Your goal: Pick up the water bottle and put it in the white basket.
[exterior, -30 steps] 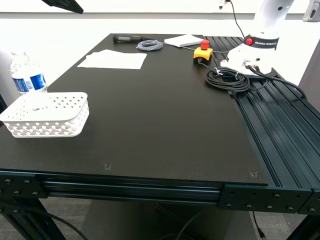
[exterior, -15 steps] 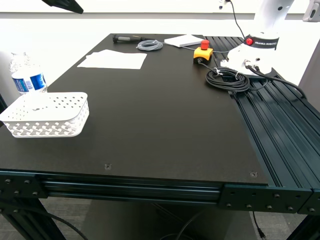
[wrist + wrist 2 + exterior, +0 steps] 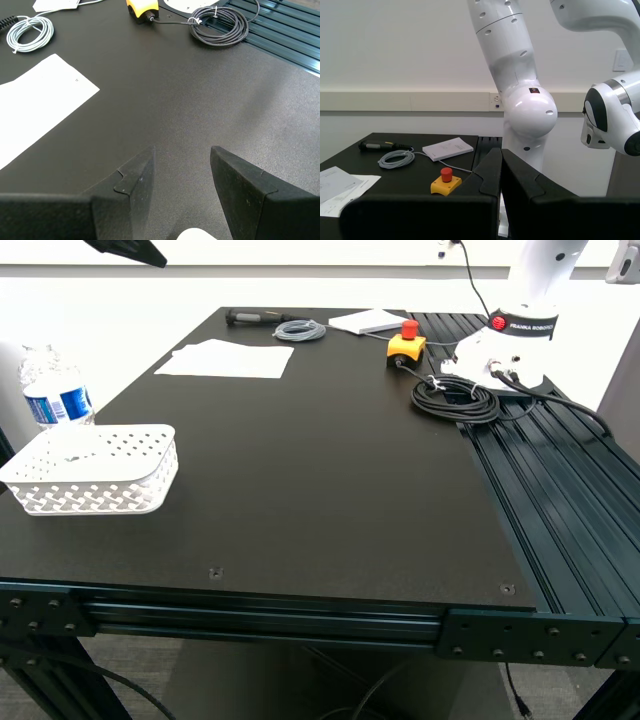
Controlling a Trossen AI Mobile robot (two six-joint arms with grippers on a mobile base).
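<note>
Bottle and basket wait at the exterior view's left edge, untouched.
Exterior view: the water bottle [image 3: 52,387] stands upright just behind the white basket [image 3: 95,469] on the black table [image 3: 320,480]; first wrist view: my first gripper [image 3: 181,172] hangs over bare tabletop, jaws spread, nothing between them, a white sheet [image 3: 40,102] nearby; second wrist view: my second gripper [image 3: 501,172] is clenched on nothing, facing a yellow stop button [image 3: 445,181].

First pincer [image 3: 181,172] agape, second [image 3: 500,172] closed.
</note>
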